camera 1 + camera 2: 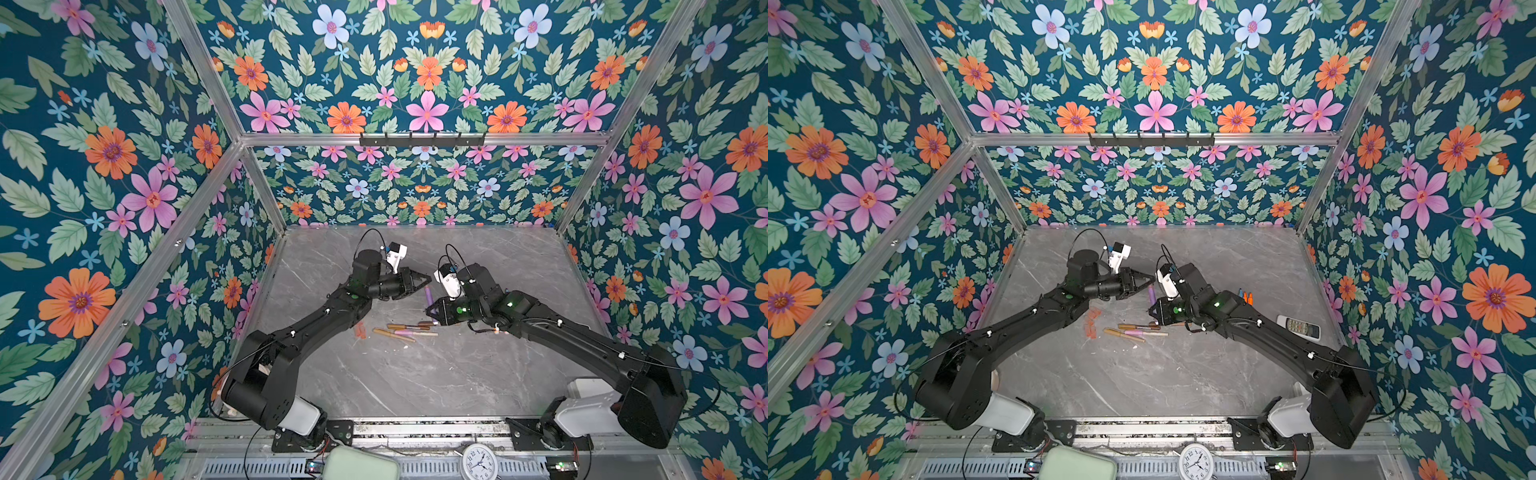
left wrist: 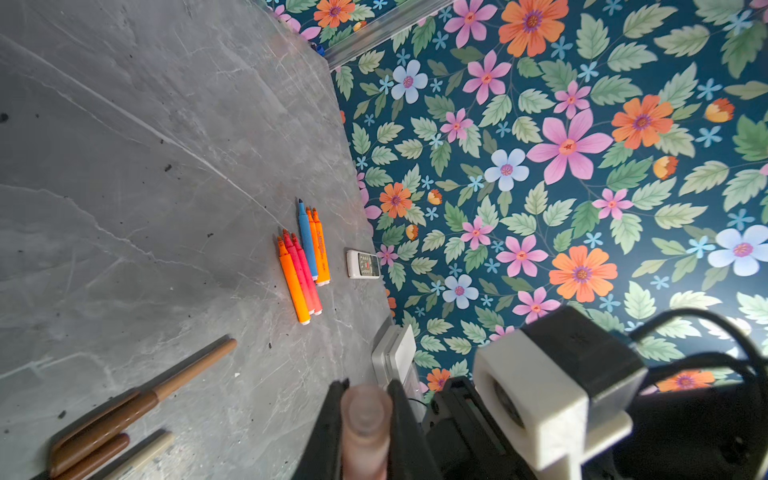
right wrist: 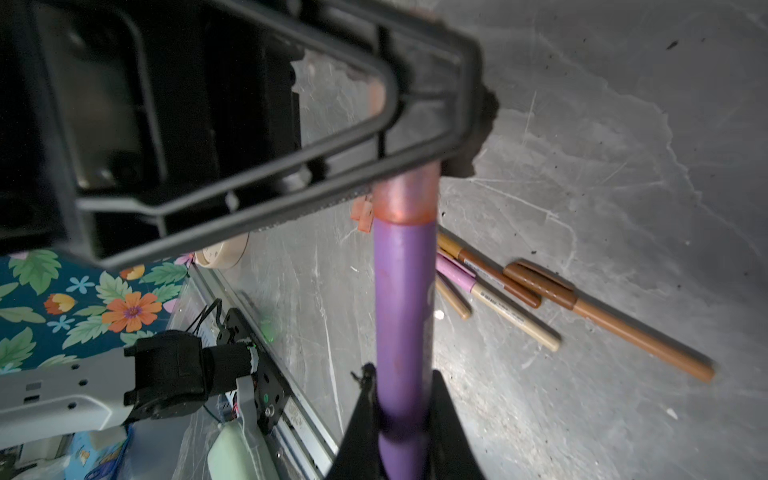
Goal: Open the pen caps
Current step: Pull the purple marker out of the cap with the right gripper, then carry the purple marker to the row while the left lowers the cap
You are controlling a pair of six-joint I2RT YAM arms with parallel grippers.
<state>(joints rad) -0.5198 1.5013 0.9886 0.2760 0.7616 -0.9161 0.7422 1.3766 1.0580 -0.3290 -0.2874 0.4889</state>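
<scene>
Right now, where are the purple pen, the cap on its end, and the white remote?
purple pen (image 3: 403, 299): right wrist view, middle of the barrel.
pen cap (image 3: 406, 194): right wrist view, translucent pink side wall.
white remote (image 1: 1298, 327): in a top view, its keypad face.

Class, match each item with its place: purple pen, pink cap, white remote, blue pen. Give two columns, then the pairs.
1 purple pen
2 pink cap
3 white remote
4 blue pen

a between the fingers of the left gripper
b beside orange pens
c gripped by the right gripper
d lying by the wall

Pairs: 1-c; 2-a; 3-d; 4-b
</scene>
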